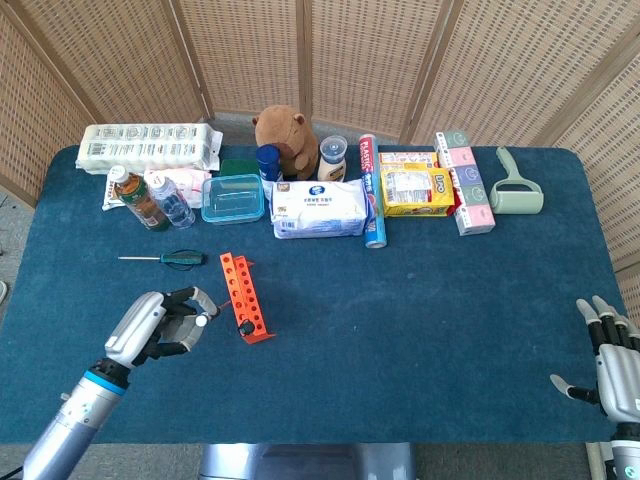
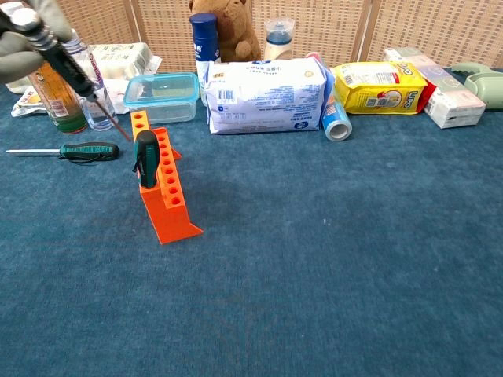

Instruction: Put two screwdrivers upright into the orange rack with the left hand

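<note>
The orange rack [image 1: 243, 292] [image 2: 162, 191] lies left of centre on the blue table, with one dark-handled screwdriver [image 1: 246, 327] [image 2: 146, 159] standing upright in its near end. My left hand [image 1: 164, 324] [image 2: 22, 41] grips a second screwdriver [image 2: 67, 63] by its dark handle, just left of the rack. It is tilted, its shaft tip [image 2: 126, 137] pointing down towards the rack's far end. A green-handled screwdriver [image 1: 168, 258] [image 2: 78, 150] lies flat on the cloth further left. My right hand [image 1: 608, 362] is held open above the table's near right corner, holding nothing.
Along the back stand bottles [image 1: 150, 200], a clear lidded box [image 1: 233, 198] [image 2: 161, 96], a white wipes pack [image 1: 320, 208] [image 2: 267, 96], a plush toy [image 1: 288, 135], a yellow packet [image 1: 415, 190] and a lint roller [image 1: 517, 185].
</note>
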`<action>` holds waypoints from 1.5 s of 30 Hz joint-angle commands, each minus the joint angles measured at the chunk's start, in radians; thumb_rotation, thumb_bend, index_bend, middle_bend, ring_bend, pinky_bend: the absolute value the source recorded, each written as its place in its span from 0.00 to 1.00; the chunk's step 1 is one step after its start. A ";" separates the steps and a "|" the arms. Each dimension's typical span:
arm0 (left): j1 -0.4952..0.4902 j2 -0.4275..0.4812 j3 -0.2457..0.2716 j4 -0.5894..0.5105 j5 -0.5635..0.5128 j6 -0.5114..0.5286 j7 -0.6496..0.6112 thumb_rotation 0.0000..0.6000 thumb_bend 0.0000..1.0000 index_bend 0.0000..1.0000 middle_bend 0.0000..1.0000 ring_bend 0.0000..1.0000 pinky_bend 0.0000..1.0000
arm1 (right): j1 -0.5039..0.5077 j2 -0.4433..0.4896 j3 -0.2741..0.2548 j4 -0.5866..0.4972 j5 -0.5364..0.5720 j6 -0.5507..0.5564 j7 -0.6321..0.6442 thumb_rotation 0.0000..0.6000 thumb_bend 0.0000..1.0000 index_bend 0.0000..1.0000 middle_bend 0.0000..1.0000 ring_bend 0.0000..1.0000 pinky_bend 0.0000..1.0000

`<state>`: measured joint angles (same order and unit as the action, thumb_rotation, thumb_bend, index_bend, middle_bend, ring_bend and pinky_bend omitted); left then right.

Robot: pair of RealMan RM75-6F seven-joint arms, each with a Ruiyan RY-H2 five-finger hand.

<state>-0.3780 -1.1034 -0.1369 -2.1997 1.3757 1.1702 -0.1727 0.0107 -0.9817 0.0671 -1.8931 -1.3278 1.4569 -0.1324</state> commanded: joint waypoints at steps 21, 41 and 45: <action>-0.030 -0.069 -0.001 0.042 -0.067 -0.015 0.014 1.00 0.56 0.50 0.84 0.87 0.95 | -0.001 0.006 0.001 -0.001 -0.005 0.001 0.016 1.00 0.00 0.02 0.00 0.00 0.06; -0.050 -0.092 -0.022 0.088 -0.130 -0.036 -0.026 1.00 0.56 0.50 0.84 0.87 0.95 | -0.001 0.006 0.001 -0.002 -0.006 0.001 0.018 1.00 0.00 0.02 0.00 0.00 0.06; -0.055 -0.098 -0.030 0.101 -0.150 -0.041 -0.033 1.00 0.56 0.50 0.84 0.87 0.95 | 0.000 0.006 0.002 -0.002 -0.005 0.001 0.016 1.00 0.00 0.02 0.00 0.00 0.06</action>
<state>-0.4314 -1.1997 -0.1654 -2.1001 1.2281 1.1305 -0.2034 0.0104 -0.9757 0.0688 -1.8949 -1.3329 1.4581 -0.1163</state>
